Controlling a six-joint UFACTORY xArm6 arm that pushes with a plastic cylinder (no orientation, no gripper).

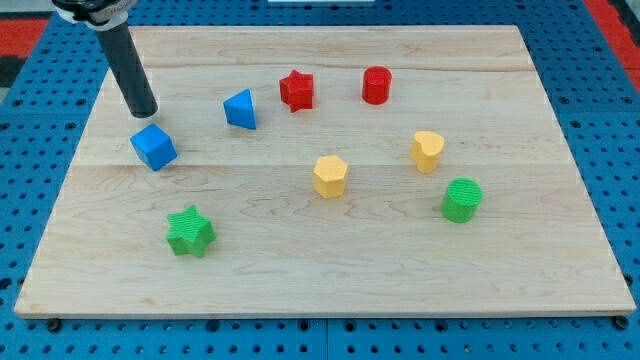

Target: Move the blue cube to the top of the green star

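Observation:
The blue cube (154, 147) sits on the wooden board (320, 270) at the view's left. The green star (190, 231) lies below it and slightly to the right, a clear gap between them. My tip (144, 111) is just above the blue cube, a little to its left, close to its upper edge; I cannot tell whether it touches. The dark rod rises from the tip toward the view's top left corner.
A blue triangular block (240, 109), a red star (296, 90) and a red cylinder (376, 85) stand along the upper middle. A yellow hexagonal block (330, 176), a yellow heart-like block (427, 151) and a green cylinder (462, 200) lie to the right.

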